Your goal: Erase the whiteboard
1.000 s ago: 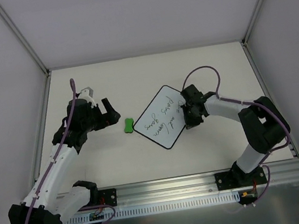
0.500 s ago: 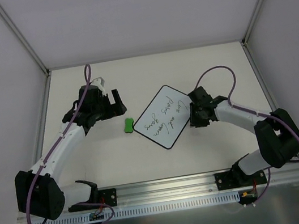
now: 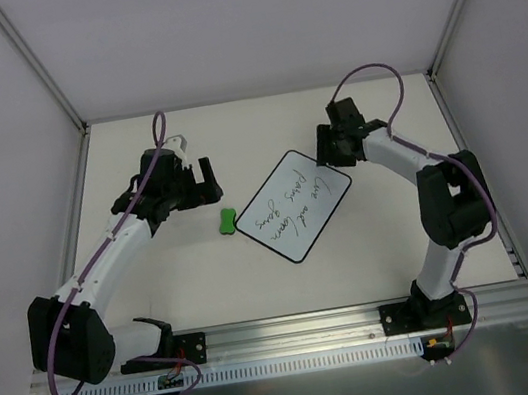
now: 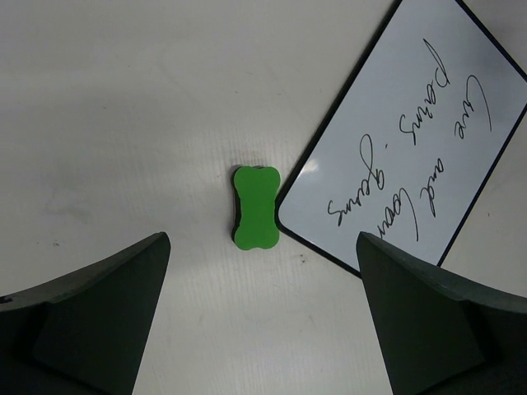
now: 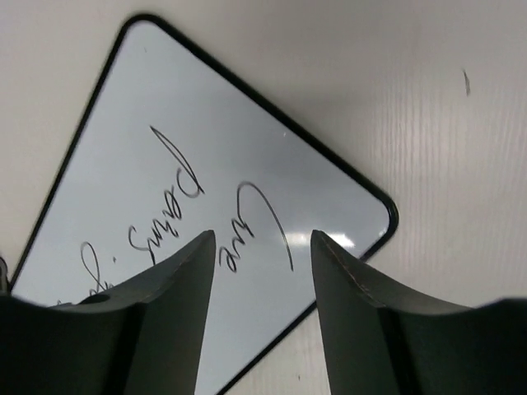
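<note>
Two arms: both reach out over a pale table (image 3: 156,276), one on each side of a small whiteboard.
Whiteboard (image 3: 294,207): it lies flat on the table between the arms, turned on the diagonal so it looks like a diamond from above. It is white with a thin black rim and rounded corners.
Writing: a few lines of dark cursive handwriting cover most of the whiteboard's face. The words are too loose to read with confidence.
Eraser (image 3: 228,222): a small green block, pinched at the waist like a bone, lies on the table just beside the whiteboard's left corner.
Left gripper (image 3: 209,181): it hangs to the left of the whiteboard and a little beyond the eraser. Its two fingers are spread as wide as they go and hold nothing. In its wrist camera the eraser (image 4: 256,206) shows on the table in the gap between the fingers, with the whiteboard (image 4: 412,156) to the right.
Right gripper (image 3: 329,151): it sits over the whiteboard's far right edge. Its fingers stand partly apart, with nothing gripped between them. Its wrist camera looks down through that gap at the whiteboard (image 5: 165,206) and its handwriting.
</note>
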Robot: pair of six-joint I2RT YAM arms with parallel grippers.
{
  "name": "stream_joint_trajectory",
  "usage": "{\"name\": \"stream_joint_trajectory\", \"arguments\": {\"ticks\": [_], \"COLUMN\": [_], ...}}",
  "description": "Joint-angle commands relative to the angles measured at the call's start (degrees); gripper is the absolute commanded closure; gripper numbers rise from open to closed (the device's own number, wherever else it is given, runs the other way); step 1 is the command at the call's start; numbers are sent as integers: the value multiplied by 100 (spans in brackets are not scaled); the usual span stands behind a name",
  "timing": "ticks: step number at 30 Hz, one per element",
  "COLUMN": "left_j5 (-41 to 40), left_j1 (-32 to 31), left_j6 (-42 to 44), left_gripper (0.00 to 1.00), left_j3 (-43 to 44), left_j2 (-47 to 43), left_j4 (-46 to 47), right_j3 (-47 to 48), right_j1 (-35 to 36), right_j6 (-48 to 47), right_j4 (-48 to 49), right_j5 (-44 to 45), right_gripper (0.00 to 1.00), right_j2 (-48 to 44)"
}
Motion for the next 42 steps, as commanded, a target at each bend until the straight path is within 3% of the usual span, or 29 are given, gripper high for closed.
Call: {"name": "stream_joint_trajectory", "arguments": {"ticks": [1,10,18,23,31,38,42], "left_j5": [-25,19,-25,-52,-34,-157,-385], "left_j1": [-38,-38,-47,-47,-47,-38,-47], "left_j6": [213,257,344,345,222,151,203], "left_gripper": [1,1,1,1,1,1,1], "left_j3": [-13,-268,-479,-567,-646,-672,-541], "left_j2": [-239,-599,-802,-855,-802,-617,-319], "left_j4": [55,46,55,46,55,55,64], "right_j3": [586,1685,1880,1854,520,-720,-1108], "right_j1": [-142,-221,-239,-221,-72,279,280], "right_j6": [-510,-932,-1345,-1415,-1091,-458,-194], "right_j4": [68,50,-81,-319,-310,-240,-29], "right_j5": [-452,-1140,-1315,-1658,-1466,-1017,-973], "right_gripper": [44,32,26,27,32,47,49], "right_j2": [470,1648,2018,2097,1308,341,50]}}
